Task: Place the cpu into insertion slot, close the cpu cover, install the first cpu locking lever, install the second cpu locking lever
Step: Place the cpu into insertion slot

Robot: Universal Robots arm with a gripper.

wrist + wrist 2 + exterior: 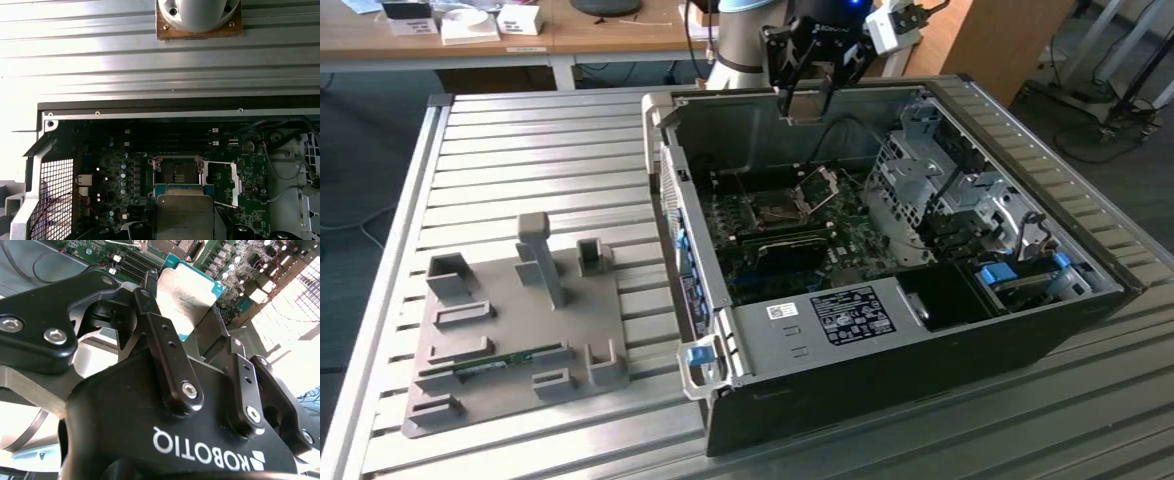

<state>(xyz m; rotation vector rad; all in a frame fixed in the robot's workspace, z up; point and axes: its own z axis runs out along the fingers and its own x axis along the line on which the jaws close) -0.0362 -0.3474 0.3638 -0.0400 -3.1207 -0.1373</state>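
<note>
Exterior view, upper centre: black jaws are clamping the small silver-topped cpu (807, 107), hanging above the dark square insertion slot (779, 206) mid-frame.

Operator: Where does the exterior view stand?
Tech: Off the arm, high, looking down aslant across the counter (520, 140) into the open case (921, 370). It is far enough back that you get the whole case and the gripper (807, 112) above it.
Operator: And the wrist views?
Tech: Your first wrist view looks straight down on the board (115, 170) and slot (176, 176) from well above. Your second wrist view sits just behind the fingers (167, 345), very close, looking along them. Both share the cpu (187, 295) and the board beyond it.
</note>
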